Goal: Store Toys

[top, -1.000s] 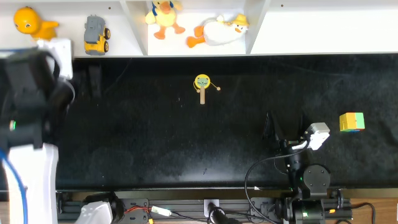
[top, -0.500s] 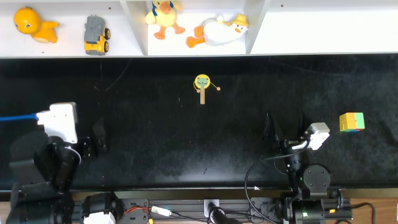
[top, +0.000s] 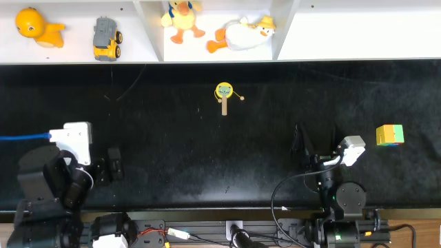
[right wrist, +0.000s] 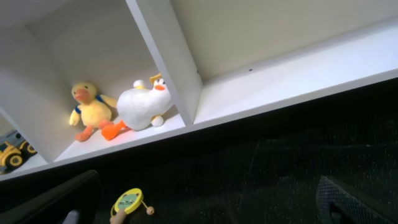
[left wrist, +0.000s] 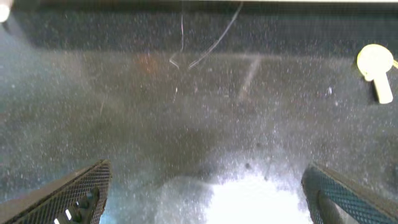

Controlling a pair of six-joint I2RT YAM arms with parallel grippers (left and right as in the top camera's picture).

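My left gripper (top: pixel 109 165) has drawn back from the shelf (top: pixel 344 31) to nine o'clock, released and empty, so the rattle (top: pixel 224 94) at twelve awaits storing.

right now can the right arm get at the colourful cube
Probably yes. The cube sits on bare mat just beside the right gripper, with nothing between them. Its fingers are open, though it faces the shelf and would have to turn.
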